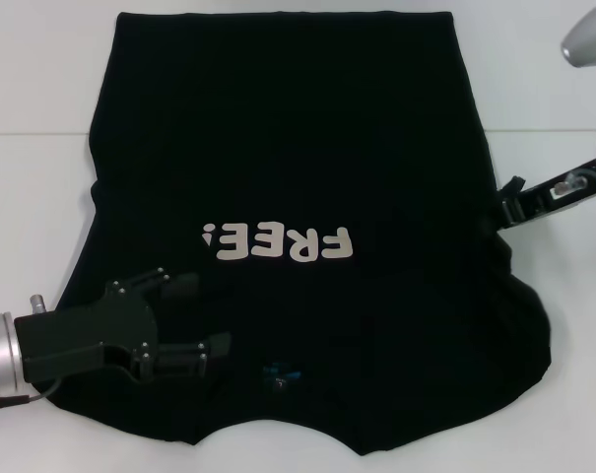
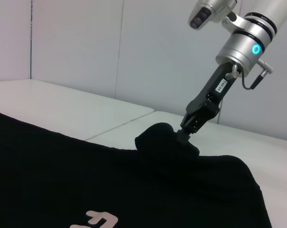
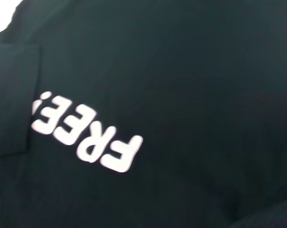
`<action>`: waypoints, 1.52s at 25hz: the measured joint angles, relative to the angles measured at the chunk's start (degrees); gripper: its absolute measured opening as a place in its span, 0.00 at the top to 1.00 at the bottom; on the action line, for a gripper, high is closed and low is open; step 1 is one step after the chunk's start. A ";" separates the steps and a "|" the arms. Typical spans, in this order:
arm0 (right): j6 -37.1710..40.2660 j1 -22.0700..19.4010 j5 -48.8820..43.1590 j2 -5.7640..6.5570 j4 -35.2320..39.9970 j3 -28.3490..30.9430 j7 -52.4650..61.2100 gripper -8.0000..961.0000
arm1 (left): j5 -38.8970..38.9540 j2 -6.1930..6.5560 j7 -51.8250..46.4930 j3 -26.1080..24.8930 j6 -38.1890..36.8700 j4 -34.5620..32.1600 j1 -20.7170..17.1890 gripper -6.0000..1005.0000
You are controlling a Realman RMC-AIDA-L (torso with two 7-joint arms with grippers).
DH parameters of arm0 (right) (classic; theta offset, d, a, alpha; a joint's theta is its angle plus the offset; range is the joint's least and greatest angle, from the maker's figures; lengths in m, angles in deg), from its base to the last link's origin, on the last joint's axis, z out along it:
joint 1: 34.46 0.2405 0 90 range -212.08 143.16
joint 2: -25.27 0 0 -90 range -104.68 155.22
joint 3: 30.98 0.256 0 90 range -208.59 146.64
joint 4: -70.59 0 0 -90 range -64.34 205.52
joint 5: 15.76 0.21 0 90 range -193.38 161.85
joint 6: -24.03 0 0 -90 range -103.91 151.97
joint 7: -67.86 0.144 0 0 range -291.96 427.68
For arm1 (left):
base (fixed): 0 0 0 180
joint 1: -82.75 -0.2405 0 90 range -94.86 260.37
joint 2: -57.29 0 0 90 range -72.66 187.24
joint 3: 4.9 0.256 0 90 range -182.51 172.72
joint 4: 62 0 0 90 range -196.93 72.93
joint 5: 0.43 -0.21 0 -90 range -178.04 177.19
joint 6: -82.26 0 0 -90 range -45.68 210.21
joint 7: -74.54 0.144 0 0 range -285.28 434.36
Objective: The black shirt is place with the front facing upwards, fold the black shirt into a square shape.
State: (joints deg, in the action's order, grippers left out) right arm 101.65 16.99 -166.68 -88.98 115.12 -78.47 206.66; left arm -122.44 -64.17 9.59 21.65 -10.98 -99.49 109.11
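Observation:
The black shirt [image 1: 298,128] lies spread on the white table, front up, with its off-white "FREE!" print [image 1: 278,241] in the middle and the blue neck label [image 1: 278,374] near the front edge. My left gripper [image 1: 199,315] is open and empty over the shirt's near-left shoulder area. My right gripper [image 1: 504,205] is at the shirt's right edge. In the left wrist view the right gripper [image 2: 185,133] is shut on a raised bunch of the shirt [image 2: 62,166]. The right wrist view shows the shirt [image 3: 205,71], the print [image 3: 86,137] and a folded-over flap [image 3: 10,99].
The white table [image 1: 32,197] shows bare on both sides of the shirt, with a seam line running across it. The table [image 2: 62,99] ends at a pale wall [image 2: 110,47] behind. The shirt's hem reaches the far side of the head view.

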 joint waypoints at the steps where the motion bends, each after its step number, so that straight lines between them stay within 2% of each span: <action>1: -0.04 0.27 0.00 -0.23 0.02 -0.49 -0.17 0.98 | -0.01 0.00 0.00 0.00 0.00 0.01 0.00 0.07; 7: -0.80 1.04 0.34 -1.34 0.02 -2.55 -1.13 0.98 | -0.02 0.07 0.00 0.00 0.49 0.55 0.02 0.07; 13: 0.71 0.32 6.22 -1.53 0.02 -2.46 -7.51 0.98 | 0.00 0.10 -0.14 -0.07 0.73 0.70 -0.03 0.07; 19: 0.37 -4.00 16.22 -1.43 -0.43 -2.03 -15.16 0.70 | 0.51 0.70 -1.59 -1.31 0.68 2.91 0.27 0.07; 23: 0.17 -7.96 21.99 -1.16 -1.02 0.72 -20.18 0.49 | 1.15 1.26 -3.29 -4.95 -0.54 3.99 0.37 0.07; 24: 0.93 -9.48 24.42 -1.16 -1.51 2.03 -23.53 0.47 | 1.39 1.50 -4.83 -5.88 -1.03 4.02 0.39 0.07; 26: 2.55 -12.28 29.04 -1.23 -2.63 4.01 -30.77 0.43 | 2.02 2.35 -9.72 -6.83 -2.03 4.09 0.44 0.07; 29: 3.43 -16.77 35.48 -1.97 -5.29 6.49 -43.55 0.36 | 2.18 4.15 -20.93 -6.69 -2.50 4.02 0.92 0.07; 31: 2.63 -19.33 38.91 -2.78 -7.83 8.06 -51.63 0.36 | 1.45 5.51 -27.23 -6.23 -2.72 3.88 1.24 0.07; 32: 2.25 -20.16 40.01 -3.13 -9.04 8.68 -54.74 0.36 | 1.45 5.51 -27.23 -6.23 -2.72 3.88 1.24 0.07; 33: 2.01 -21.05 40.98 -3.65 -10.22 9.44 -59.01 0.36 | -0.83 7.22 -34.92 -5.92 -3.98 2.77 1.50 0.07; 38: 3.65 -23.22 42.47 -5.50 -13.54 10.85 -74.41 0.37 | -7.25 8.94 -49.12 -5.77 -6.47 -4.22 1.90 0.07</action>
State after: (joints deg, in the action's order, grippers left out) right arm 105.30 -6.23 -124.21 -94.48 101.59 -67.62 132.24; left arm -129.70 -55.24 -39.52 15.88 -17.45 -103.71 111.00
